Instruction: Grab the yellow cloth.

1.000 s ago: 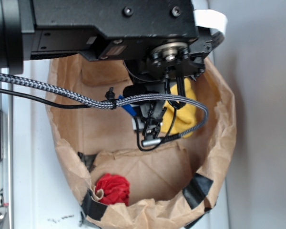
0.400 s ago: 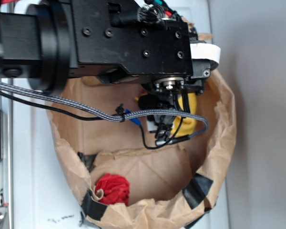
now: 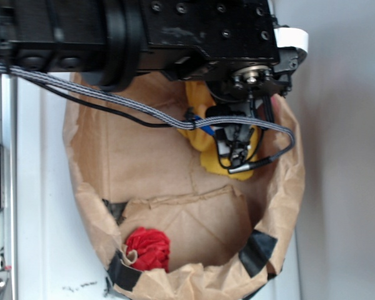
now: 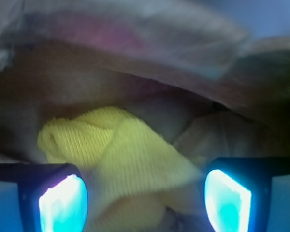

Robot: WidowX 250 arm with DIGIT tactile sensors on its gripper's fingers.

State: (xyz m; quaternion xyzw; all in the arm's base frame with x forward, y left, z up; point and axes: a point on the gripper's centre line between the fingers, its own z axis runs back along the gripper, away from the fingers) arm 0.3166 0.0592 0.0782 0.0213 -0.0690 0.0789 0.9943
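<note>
The yellow cloth sits bunched in the brown paper bag, up near the far wall at abt 1 o'clock of the bag's round mouth, partly hidden under the black arm in the exterior view. It's crumpled w/ a fold ridge standing up, prob why the gripper comes at it from above: a raised fold gives the fingers something to bite. In the wrist view the cloth fills the space between the two pads, one at 7 o'clock of the frame, the other at 5 o'clock, well apart w/ cloth between them. So the jaws are spread wide, straddling the fold, not pinching anything as far as I can see; whether the pads touch fabric, can't tell, too blurred. My read: approach is about done, closing step comes next. The bag's walls are rolled down, I'd guess to keep it open and low enough for the arm to reach in; black tape patches hold the rim at 5 and 7 o'clock. The red fabric ball lies at abt 7 o'clock on the bag floor, well apart from the cloth, so no mix-up risk. A braided cable loops from the arm to the gripper across the bag mouth. Count: 1 yellow cloth, 1 red ball, 1 bag, 1 gripper w/ 2 pads, 1 braided cable.
</note>
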